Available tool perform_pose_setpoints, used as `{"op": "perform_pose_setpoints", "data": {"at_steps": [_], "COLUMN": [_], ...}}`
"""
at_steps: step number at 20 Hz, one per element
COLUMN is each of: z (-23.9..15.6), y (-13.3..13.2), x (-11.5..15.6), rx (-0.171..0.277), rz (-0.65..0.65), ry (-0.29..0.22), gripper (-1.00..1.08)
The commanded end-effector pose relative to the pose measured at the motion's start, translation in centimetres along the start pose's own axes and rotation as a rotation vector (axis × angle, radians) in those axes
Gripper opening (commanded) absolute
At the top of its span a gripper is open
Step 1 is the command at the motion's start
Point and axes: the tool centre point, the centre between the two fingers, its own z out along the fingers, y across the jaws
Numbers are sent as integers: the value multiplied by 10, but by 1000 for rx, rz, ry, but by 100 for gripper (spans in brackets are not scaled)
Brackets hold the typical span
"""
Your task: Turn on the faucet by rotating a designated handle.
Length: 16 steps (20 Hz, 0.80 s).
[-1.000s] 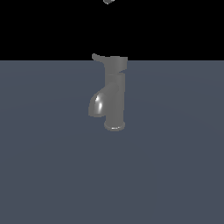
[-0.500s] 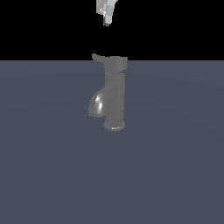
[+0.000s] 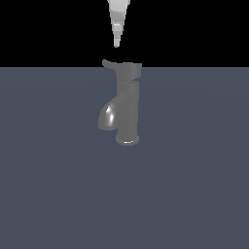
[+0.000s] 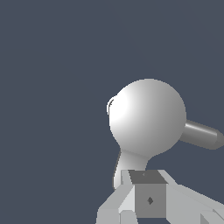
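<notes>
gripper (image 3: 116,44) just above handle (image 3: 113,64)

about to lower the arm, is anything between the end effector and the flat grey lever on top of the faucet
Nothing visible stands between them. In the exterior view the pale end effector hangs just above the short flat grey lever handle of the dark grey glossy metal faucet, with only an open gap below its tip.
</notes>
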Motion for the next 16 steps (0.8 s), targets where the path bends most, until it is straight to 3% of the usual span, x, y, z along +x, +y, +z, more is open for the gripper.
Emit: {"op": "perform_pose_setpoints", "data": {"at_steps": [1,16], "z": [10,51], "y": [-12,-52], "x": [-2,-9], "rx": [4,29], "rz": [66,301], "ry": [12,67], "gripper": [-100,-100]}}
